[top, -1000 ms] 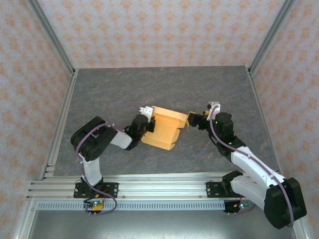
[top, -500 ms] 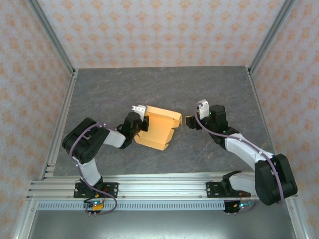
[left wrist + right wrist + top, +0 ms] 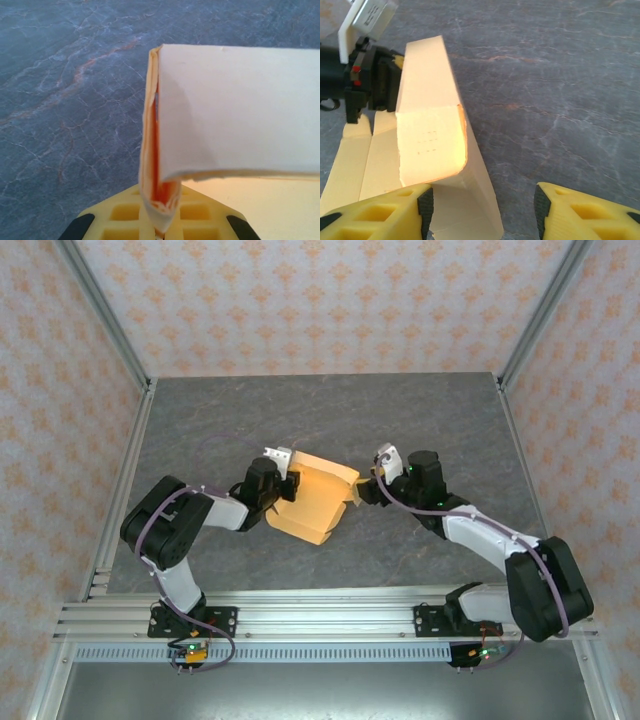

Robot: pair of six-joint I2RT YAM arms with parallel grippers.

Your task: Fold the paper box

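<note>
The paper box [image 3: 315, 502] is lying in the middle of the surface [image 3: 330, 420]. The left tool [image 3: 160, 222] is pinching its folded edge; the right tool [image 3: 482, 210] is standing spread around a flap. Thin, light card, probably creasing easily; gripping beside fold lines looks safest.

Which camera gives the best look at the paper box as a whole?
Top external: the whole paper box shows there, partly folded, on the table. Left wrist gives a close-up of one folded edge pinched in the left pincer; right wrist gives a raised panel with its rounded end flap.
</note>
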